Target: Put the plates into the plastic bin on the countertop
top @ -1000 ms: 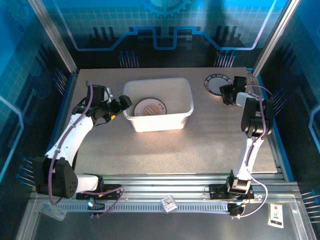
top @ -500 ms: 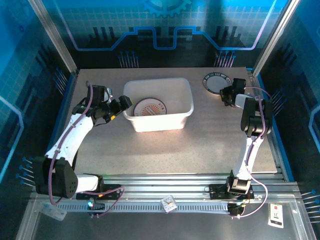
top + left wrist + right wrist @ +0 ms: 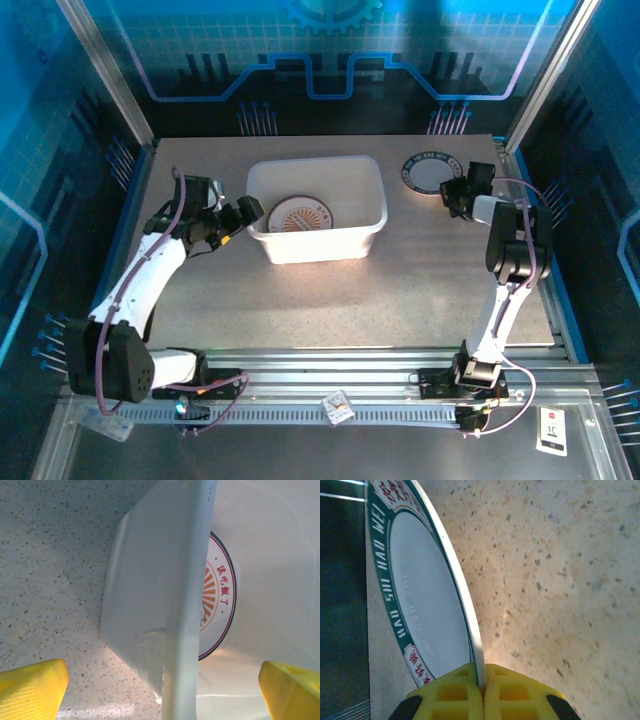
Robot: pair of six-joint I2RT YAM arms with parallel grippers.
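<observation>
Circling the white centre of the green-rimmed plate [image 3: 427,595] is a dark green band with white Latin capitals. "WEI" reads clearly, "HAO" and "SHU" less surely, and the red Chinese characters on the band are ones I cannot make out. The orange-patterned plate [image 3: 217,600] has more red Chinese characters down its white border, beside orange rays and inside a thin dark edge line. A white card [image 3: 551,428] on the metal rail at the front right has print too small to read. The plastic bin [image 3: 320,243] sits mouth up at the middle back of the counter [image 3: 350,300], its long axis running left to right. The orange-patterned plate lies flat and face up on the bin's floor, toward the left end. The green-rimmed plate is at the back right of the counter, apart from the bin and to its right. Its face is turned up toward the top camera, and I cannot tell whether it rests on the counter or is raised off it. The right tool [image 3: 481,680] is closed on this plate, its two yellow fingers [image 3: 452,690] pinching the thin white edge on the side nearest the right arm. The plate reaches away from the tool toward the back left. The left tool [image 3: 161,690] stands wide open and holds nothing. It straddles the bin's left wall, with one yellow fingertip over the bare counter outside, the other over the bin's inside, and the lipped rim running between them.
</observation>
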